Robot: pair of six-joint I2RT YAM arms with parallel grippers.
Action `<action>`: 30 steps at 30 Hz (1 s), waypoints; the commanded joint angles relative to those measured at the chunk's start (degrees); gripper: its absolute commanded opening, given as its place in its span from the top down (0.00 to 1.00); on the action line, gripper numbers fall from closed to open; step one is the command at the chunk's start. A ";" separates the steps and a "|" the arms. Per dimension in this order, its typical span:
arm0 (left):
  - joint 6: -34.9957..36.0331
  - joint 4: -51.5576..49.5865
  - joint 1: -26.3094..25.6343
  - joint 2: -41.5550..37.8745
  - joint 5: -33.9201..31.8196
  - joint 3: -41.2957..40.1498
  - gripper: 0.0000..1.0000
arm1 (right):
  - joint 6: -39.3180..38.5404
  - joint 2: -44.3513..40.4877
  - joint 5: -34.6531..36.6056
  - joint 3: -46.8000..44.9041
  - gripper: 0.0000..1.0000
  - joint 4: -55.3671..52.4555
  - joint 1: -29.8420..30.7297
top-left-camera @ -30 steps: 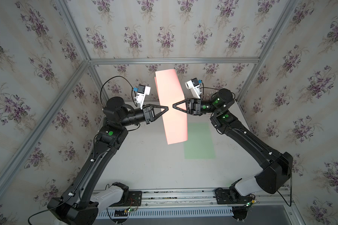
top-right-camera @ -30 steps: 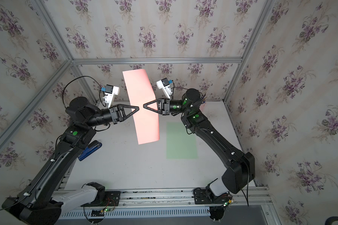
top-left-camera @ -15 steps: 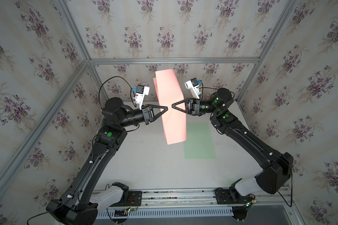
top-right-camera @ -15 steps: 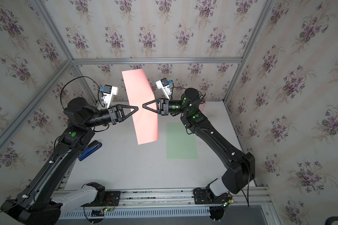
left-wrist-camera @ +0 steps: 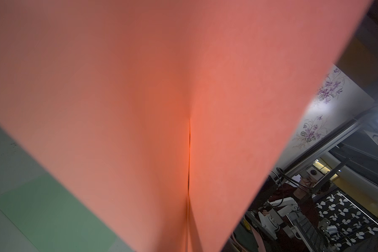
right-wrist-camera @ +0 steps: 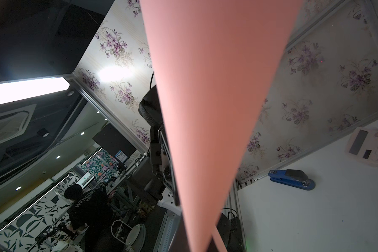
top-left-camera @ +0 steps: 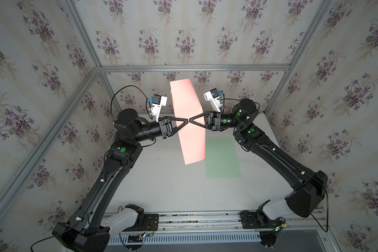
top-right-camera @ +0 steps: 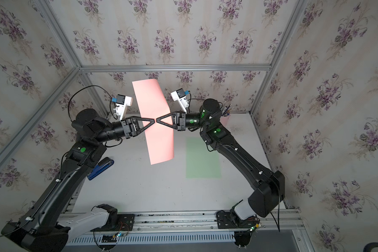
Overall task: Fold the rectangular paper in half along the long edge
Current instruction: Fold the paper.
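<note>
A pink rectangular paper (top-left-camera: 188, 104) hangs upright in the air above the table, its long side running up and down, and shows in both top views (top-right-camera: 155, 102). My left gripper (top-left-camera: 187, 120) reaches in from the left and its tips are partly open at the sheet at mid-height. My right gripper (top-left-camera: 190, 120) comes from the right, shut on the same spot, tip to tip with the left (top-right-camera: 153, 120). In the left wrist view the paper (left-wrist-camera: 140, 109) bends into a V and hides the jaws. In the right wrist view the paper (right-wrist-camera: 205, 109) covers the jaws.
A green sheet (top-left-camera: 223, 157) lies flat on the white table (top-left-camera: 172, 192), right of and below the hanging paper. A blue stapler (top-right-camera: 100, 168) lies by the left arm. A pink calculator (right-wrist-camera: 371, 148) sits near the far left wall. Flowered walls enclose three sides.
My right gripper and the paper have moved slightly left; my left arm keeps the same place and the tips still meet on the sheet.
</note>
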 commanded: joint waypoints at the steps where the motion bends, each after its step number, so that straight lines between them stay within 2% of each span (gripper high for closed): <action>1: -0.01 2.39 0.03 -0.16 0.37 -0.07 0.87 | -0.47 0.19 0.36 -0.16 1.00 0.88 0.18; 5: 0.07 2.37 -0.02 -0.25 0.79 -0.18 0.99 | -0.47 0.10 0.32 0.03 1.00 1.14 0.18; 7: 0.15 2.31 -0.02 -0.31 0.90 -0.30 1.00 | -0.55 0.00 0.33 0.24 0.98 1.13 0.18; 13: 0.32 2.21 -0.02 -0.54 1.06 -0.44 1.00 | -2.04 -0.06 0.67 1.37 0.79 -1.27 -0.68; 15: 0.41 2.00 -0.02 -0.66 1.07 -0.36 1.00 | -2.05 -0.24 0.60 1.55 0.78 -1.52 -1.26; 17: 0.50 1.88 -0.02 -0.74 1.06 -0.36 1.00 | -2.05 -0.42 0.50 1.60 0.82 -1.58 -1.62; 21: 0.59 1.49 -0.02 -0.51 1.10 -0.02 1.00 | -1.96 -0.31 0.11 1.82 0.97 -1.65 -1.67; 24: 0.50 1.16 -0.02 -0.10 1.00 0.33 0.77 | -1.78 -0.25 0.06 1.64 1.00 -1.25 -1.64; 27: 0.24 1.20 -0.02 0.29 1.29 0.43 0.66 | -1.74 -0.04 0.06 1.55 1.00 -0.99 -0.99; 30: 0.24 1.28 -0.02 0.42 1.37 0.62 0.65 | -1.31 0.31 0.05 1.48 1.00 -0.31 -0.65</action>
